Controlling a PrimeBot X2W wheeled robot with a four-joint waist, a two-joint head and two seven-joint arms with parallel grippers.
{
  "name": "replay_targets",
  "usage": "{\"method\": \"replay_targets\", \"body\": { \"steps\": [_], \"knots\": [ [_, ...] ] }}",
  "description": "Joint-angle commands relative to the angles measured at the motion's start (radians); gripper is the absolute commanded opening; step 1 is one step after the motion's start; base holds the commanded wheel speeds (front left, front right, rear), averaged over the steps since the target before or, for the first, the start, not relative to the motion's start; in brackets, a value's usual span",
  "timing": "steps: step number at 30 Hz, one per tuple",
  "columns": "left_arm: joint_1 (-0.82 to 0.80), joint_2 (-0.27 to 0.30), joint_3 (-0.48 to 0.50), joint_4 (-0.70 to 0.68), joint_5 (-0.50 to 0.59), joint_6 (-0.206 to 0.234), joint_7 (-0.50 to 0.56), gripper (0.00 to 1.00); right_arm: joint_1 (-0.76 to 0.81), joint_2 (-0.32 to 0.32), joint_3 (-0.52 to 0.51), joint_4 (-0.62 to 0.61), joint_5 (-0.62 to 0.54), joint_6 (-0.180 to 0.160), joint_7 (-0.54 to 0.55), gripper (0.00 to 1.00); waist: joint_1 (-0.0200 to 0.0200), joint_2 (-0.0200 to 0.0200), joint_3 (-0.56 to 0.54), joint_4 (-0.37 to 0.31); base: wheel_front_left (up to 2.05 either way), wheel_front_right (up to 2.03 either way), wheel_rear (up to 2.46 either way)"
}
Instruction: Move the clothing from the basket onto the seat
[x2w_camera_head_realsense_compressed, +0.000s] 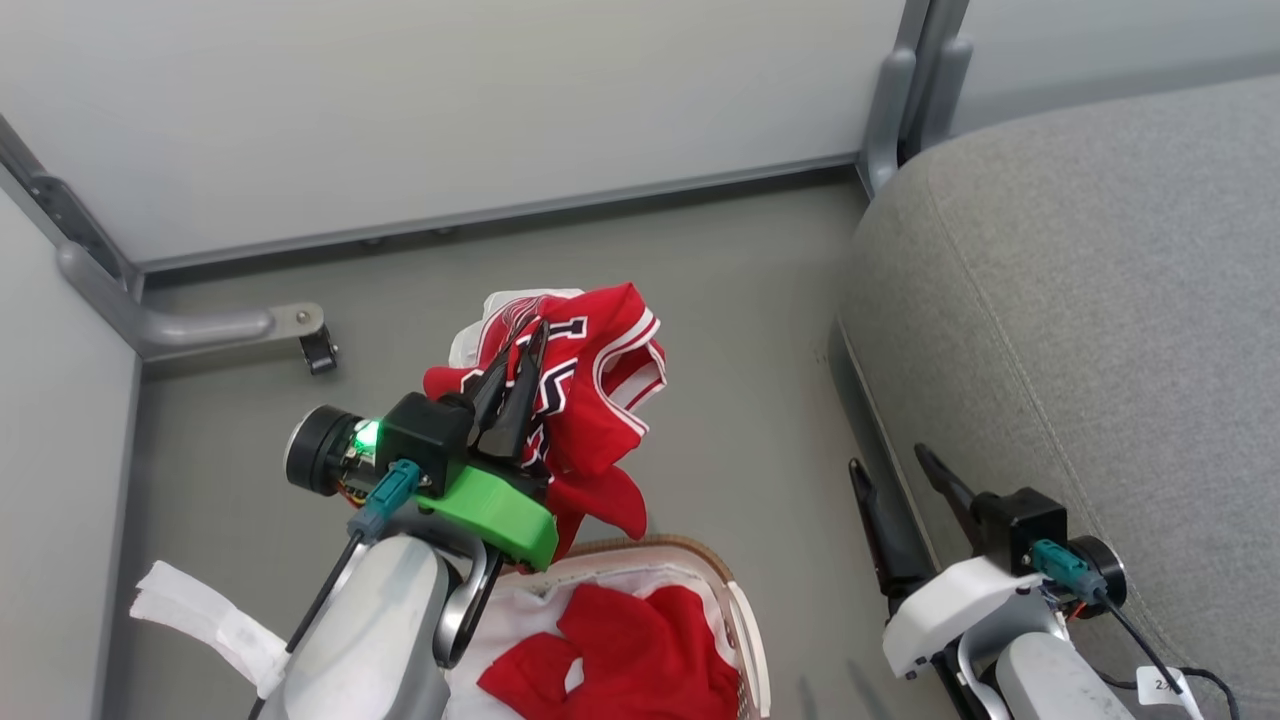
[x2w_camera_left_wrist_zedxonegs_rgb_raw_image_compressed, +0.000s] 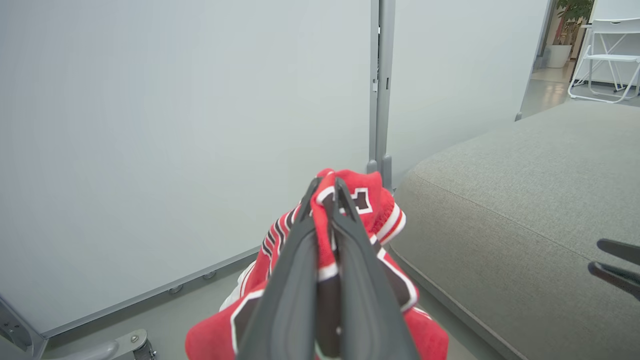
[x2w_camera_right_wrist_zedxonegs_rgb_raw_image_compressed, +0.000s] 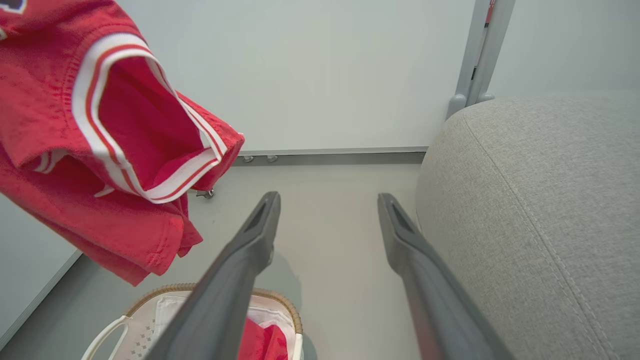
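My left claw (x2w_camera_head_realsense_compressed: 530, 340) clamped the jersey (x2w_camera_head_realsense_compressed: 600, 400), which hung lengthwise down, clear of the basket (x2w_camera_head_realsense_compressed: 742, 605). Right claw (x2w_camera_head_realsense_compressed: 888, 458) stood apart beside the seat (x2w_camera_head_realsense_compressed: 1100, 300), over grey floor (x2w_camera_head_realsense_compressed: 750, 300).

Bright, even, diffuse light leaves only faint soft shadows on the floor (x2w_camera_right_wrist_zedxonegs_rgb_raw_image_compressed: 340, 235); wrist views bow at their edges, the nearest fingers (x2w_camera_left_wrist_zedxonegs_rgb_raw_image_compressed: 292, 300) slightly soft.

pale grey forearms (x2w_camera_head_realsense_compressed: 370, 620) bore black wrist blocks (x2w_camera_head_realsense_compressed: 430, 432), teal plugs (x2w_camera_head_realsense_compressed: 386, 497), thin black cables (x2w_camera_head_realsense_compressed: 1135, 625) and long dark fingers (x2w_camera_head_realsense_compressed: 885, 530); the left gripper (x2w_camera_head_realsense_compressed: 533, 337) wore a green bracket (x2w_camera_head_realsense_compressed: 495, 510).
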Motion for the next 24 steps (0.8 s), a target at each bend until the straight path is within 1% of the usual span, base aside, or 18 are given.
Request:
{"method": "replay_targets", "body": {
  "steps": [1,3,4,5,10,13,15,19,22,24],
  "knots": [
    [0.009,-0.007,0.009,-0.016,0.004,-0.005,-0.001,0.00,0.016,-0.004,0.007,-0.004,0.003,-0.001,-0.005,1.00,0.0001,0.0000,-0.051,0.018,0.00,0.00,0.00],
    [-0.006,-0.014,0.015,-0.033,0.011,-0.007,0.000,0.00,0.015,-0.003,0.039,-0.019,-0.004,-0.001,-0.005,1.00,0.0001,0.0000,-0.056,0.018,0.00,0.00,0.00],
    [-0.009,-0.019,0.018,-0.040,0.010,-0.007,0.000,0.00,0.011,-0.003,0.071,-0.034,-0.002,-0.001,-0.005,1.00,0.0001,0.0000,-0.058,0.017,0.00,0.00,0.00],
    [-0.015,-0.023,0.021,-0.046,0.013,-0.009,0.000,0.00,0.000,-0.001,0.117,-0.063,0.010,-0.001,-0.005,1.00,0.0001,0.0000,-0.058,0.016,0.00,0.00,0.00],
    [-0.016,-0.039,0.019,-0.059,0.016,-0.013,-0.001,0.00,-0.066,-0.005,0.343,-0.151,0.001,-0.001,-0.005,1.00,0.0001,0.0000,-0.058,0.013,0.00,0.00,0.00],
    [-0.007,-0.041,0.007,-0.070,0.011,-0.014,0.000,0.00,-0.123,-0.005,0.448,-0.161,-0.008,-0.001,-0.005,1.00,0.0001,0.0000,-0.059,0.018,0.00,0.00,0.00],
    [-0.007,-0.044,-0.004,-0.072,0.007,-0.015,-0.001,0.00,-0.157,-0.005,0.477,-0.154,-0.006,-0.001,-0.005,1.00,0.0001,0.0000,-0.060,0.027,0.00,0.00,0.00],
    [-0.009,-0.047,-0.040,-0.074,-0.003,-0.015,-0.001,0.00,-0.210,-0.004,0.526,-0.084,-0.007,-0.001,-0.005,1.00,0.0001,0.0000,-0.066,0.057,0.00,0.00,0.00],
    [-0.011,-0.048,-0.073,-0.079,-0.023,-0.015,0.000,0.00,-0.229,-0.004,0.532,-0.044,-0.011,-0.001,-0.004,1.00,0.0001,0.0000,-0.068,0.080,0.00,0.00,0.00],
    [-0.013,-0.048,-0.106,-0.085,-0.048,-0.015,-0.001,0.00,-0.241,-0.004,0.518,-0.033,-0.001,-0.001,-0.005,1.00,0.0001,0.0000,-0.070,0.101,0.00,0.00,0.00]
  ]
}}
